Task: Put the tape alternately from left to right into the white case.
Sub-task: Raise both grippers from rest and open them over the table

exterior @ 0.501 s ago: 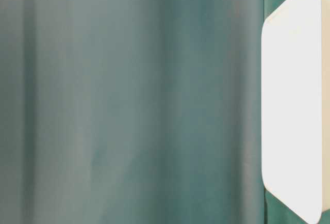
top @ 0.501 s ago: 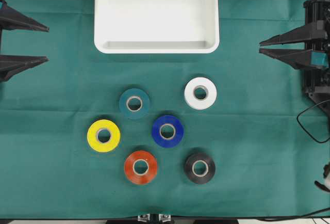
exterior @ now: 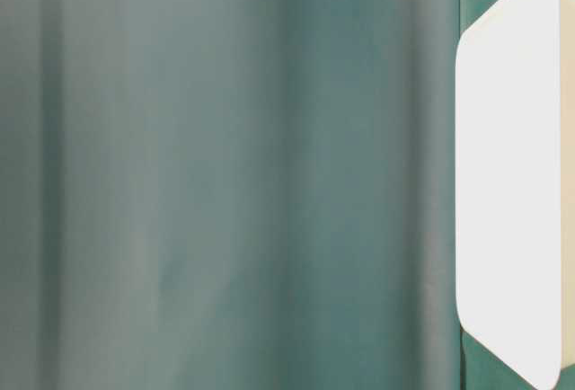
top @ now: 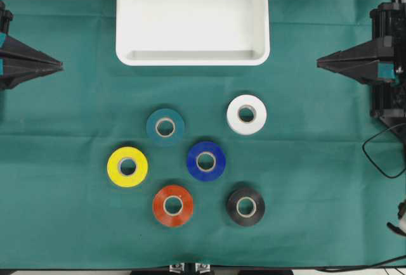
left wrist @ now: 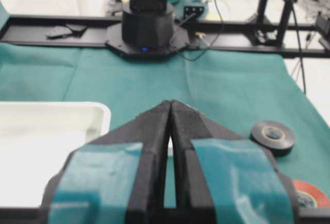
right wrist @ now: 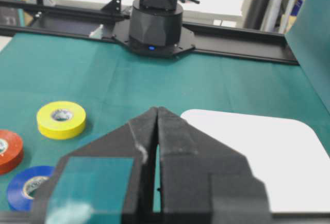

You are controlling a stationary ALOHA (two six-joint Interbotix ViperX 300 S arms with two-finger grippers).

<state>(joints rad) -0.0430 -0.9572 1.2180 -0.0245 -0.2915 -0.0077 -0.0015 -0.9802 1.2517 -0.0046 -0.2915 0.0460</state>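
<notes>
Several tape rolls lie flat on the green cloth below the white case (top: 124, 15), which holds nothing: teal-green (top: 165, 127), white (top: 247, 114), blue (top: 206, 161), yellow (top: 127, 166), red-orange (top: 172, 205) and black (top: 245, 206). My left gripper (top: 61, 66) is at the far left edge, shut and empty, tips pointing right. At the far right my right gripper (top: 318, 63) is also shut and empty, pointing left. In the left wrist view the left gripper (left wrist: 170, 101) has the black roll (left wrist: 273, 137) and red-orange roll (left wrist: 309, 195) to its right. The right wrist view has the right gripper (right wrist: 156, 109), the yellow roll (right wrist: 61, 119) and the case (right wrist: 268, 157).
A black cable (top: 380, 154) loops on the cloth at the right edge by the right arm's base (top: 390, 91). The opposite arm's base (left wrist: 147, 25) stands across the table. The table-level view is filled by blurred green cloth (exterior: 225, 174) and the case's pale wall (exterior: 508, 174).
Both grippers have gone from open to shut, each pair of fingers coming together into one point. The rolls and the case have not moved.
</notes>
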